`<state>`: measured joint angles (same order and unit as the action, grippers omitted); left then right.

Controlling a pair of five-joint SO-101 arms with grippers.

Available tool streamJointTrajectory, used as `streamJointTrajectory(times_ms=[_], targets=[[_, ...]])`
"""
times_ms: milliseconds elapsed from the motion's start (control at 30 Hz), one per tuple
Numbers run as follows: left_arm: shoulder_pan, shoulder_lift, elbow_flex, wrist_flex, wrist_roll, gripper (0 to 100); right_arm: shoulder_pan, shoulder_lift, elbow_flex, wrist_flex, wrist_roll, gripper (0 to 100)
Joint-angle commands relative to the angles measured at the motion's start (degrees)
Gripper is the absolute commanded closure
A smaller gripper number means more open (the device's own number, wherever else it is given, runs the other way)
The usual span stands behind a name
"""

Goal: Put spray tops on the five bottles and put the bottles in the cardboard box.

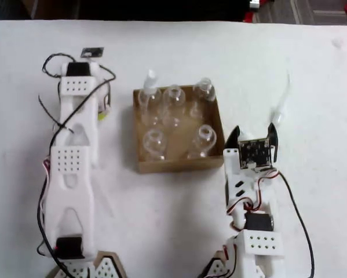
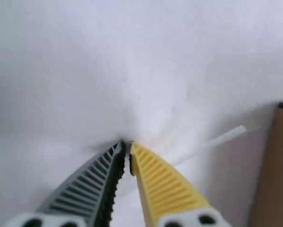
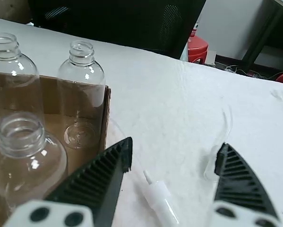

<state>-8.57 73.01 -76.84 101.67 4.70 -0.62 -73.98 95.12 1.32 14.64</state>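
Bottles, five, stood upright in the cardboard box at the middle of the table. The one in the box's far left corner appeared to be capped with a white spray top; the other four were open-necked. Right gripper sat just off the box's near right corner, spread wide, holding nothing. A loose spray top lay on the table between its jaws. Left gripper was closed tip to tip, empty, pointing down at the table beside the box.

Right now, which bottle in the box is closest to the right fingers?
The front-row bottle on the right side, next to the right arm's fingers; the other four stand farther away.
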Motion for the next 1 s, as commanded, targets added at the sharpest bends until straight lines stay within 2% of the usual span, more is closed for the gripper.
streamJointTrajectory(times_ms=[0, 133, 233, 500, 667, 800, 967], targets=[[1.1, -8.1, 11.5, 1.0, -0.7, 98, -0.5, -0.3, -0.2, -1.1, 0.8, 73.8], [1.7, -16.0, 25.9, 0.7, -1.1, 98, -0.5, -0.3, -0.2, -1.2, 0.8, 73.8], [1.7, -21.3, 34.6, 0.6, -4.3, 98, -0.5, -0.3, -0.2, -1.2, 0.8, 73.8], [1.1, -36.5, 53.3, 0.4, -5.4, 98, -0.5, -0.3, -0.2, -1.2, 0.8, 73.8], [-0.8, -45.7, 65.2, -3.1, -8.2, 98, -0.5, -0.3, -0.2, -1.1, 0.8, 73.8], [-4.7, -54.5, 67.0, -2.5, -8.5, 98, -0.5, -0.3, -0.2, -1.1, 0.8, 73.8], [-10.2, -69.1, 61.7, 0.5, -8.2, 96, -0.5, -0.3, -0.2, -1.1, 0.8, 73.8]])
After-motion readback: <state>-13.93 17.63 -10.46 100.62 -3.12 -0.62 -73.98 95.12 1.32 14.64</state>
